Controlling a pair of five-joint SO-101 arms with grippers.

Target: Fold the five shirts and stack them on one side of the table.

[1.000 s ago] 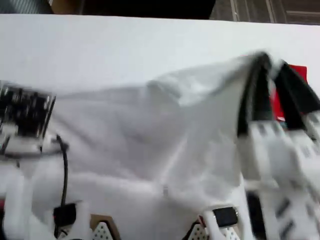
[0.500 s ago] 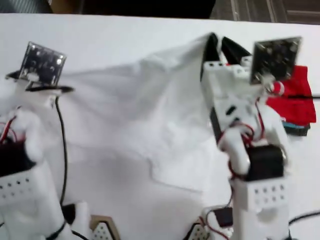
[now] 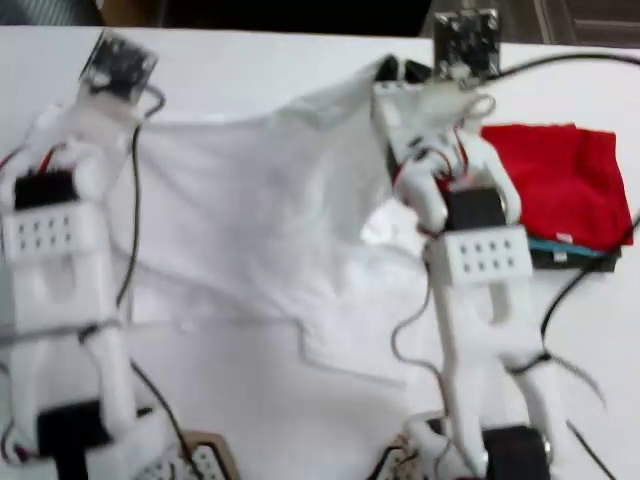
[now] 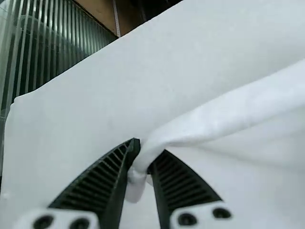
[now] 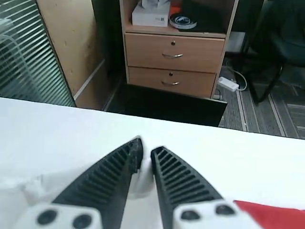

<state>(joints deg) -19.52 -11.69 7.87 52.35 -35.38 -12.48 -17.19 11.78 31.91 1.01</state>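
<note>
A white shirt is stretched across the white table between both arms. My left gripper is shut on a bunched corner of the white shirt; in the high view that arm stands at the far left. My right gripper is shut on another pinch of white shirt, near the far edge. A folded red shirt tops a small stack at the right, with a teal layer under it. The red shirt's edge lies beside the right gripper.
Cables trail down from both arms toward their bases at the near edge. Past the far edge of the table stand a wooden drawer cabinet and a slatted panel.
Both arms have carried the held white shirt toward the far edge of the table, stretching it out. The red stack has come into full view at the right.
</note>
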